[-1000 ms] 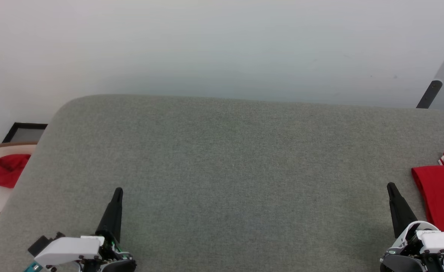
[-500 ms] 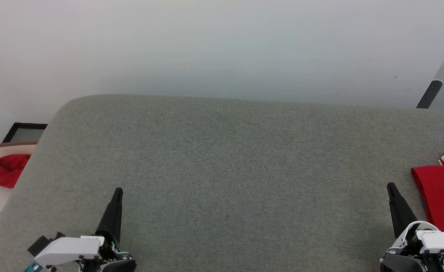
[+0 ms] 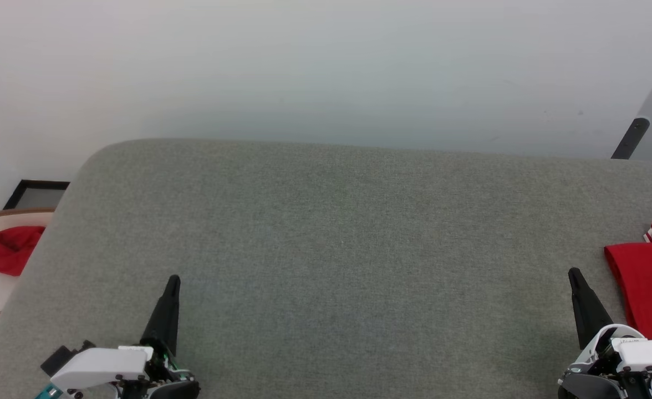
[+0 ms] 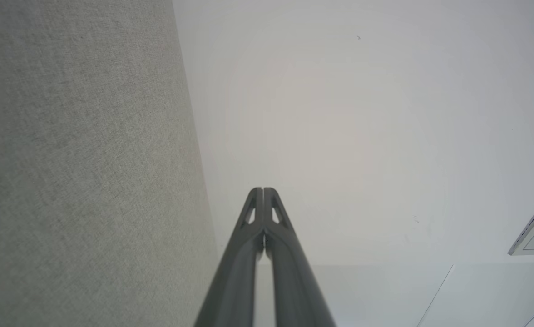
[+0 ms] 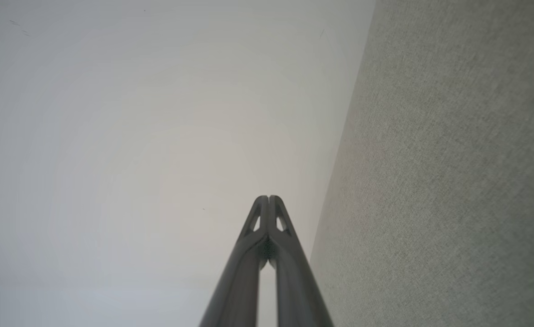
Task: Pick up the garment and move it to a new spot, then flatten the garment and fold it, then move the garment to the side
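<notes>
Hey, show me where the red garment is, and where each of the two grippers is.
garment [image 3: 650, 288], head view, on its red body near that view's right edge.
left gripper [image 3: 174, 280], head view, on the tip of its shut fingers.
right gripper [image 3: 573, 273], head view, on the tip of its shut fingers.

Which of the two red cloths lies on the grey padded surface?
The garment at the right edge, beside the right gripper; the other red cloth lies off it, far left.
</notes>
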You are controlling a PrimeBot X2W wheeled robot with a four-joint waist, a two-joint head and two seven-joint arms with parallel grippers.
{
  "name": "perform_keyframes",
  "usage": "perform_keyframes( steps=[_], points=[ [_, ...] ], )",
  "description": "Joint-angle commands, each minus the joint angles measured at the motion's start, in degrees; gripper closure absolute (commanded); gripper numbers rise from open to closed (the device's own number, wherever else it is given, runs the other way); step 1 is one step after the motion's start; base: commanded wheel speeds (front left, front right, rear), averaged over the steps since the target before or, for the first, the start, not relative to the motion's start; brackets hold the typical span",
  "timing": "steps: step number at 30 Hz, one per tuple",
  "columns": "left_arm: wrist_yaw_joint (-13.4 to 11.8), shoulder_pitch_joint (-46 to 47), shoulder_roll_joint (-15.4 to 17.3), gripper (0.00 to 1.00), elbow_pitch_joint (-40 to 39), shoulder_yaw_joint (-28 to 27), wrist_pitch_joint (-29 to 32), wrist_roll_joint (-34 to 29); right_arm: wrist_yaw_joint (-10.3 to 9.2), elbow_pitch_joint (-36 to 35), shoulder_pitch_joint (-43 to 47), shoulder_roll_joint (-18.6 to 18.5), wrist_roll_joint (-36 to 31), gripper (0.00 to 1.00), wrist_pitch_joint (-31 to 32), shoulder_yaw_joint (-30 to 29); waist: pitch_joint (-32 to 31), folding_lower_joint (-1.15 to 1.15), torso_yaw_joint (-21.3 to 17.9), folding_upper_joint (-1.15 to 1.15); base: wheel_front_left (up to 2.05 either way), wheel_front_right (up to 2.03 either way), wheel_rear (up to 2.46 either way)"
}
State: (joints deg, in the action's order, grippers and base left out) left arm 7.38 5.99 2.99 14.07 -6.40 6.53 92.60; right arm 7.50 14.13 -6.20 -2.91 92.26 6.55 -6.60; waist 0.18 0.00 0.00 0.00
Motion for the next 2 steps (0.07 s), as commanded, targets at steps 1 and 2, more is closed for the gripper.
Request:
perform_keyframes(
  steps=[1, 2],
  points=[
    [0.20, 0.59, -0.08, 1.00, 0.10, -0.18, 0.08, -0.28, -0.02, 0.01, -0.21, 0.15, 0.30, 1.00, -0.01, 0.18, 0.00, 0.00, 0.00, 0.00, 0.00, 0.00, 0.00],
    [0.20, 0.59, -0.08, 1.00, 0.10, -0.19, 0.08, -0.28, -0.02, 0.01, -0.21, 0.15, 0.30, 1.00, 0.00, 0.18, 0.00, 0.00, 0.00, 0.00, 0.00, 0.00, 0.00]
  ],
)
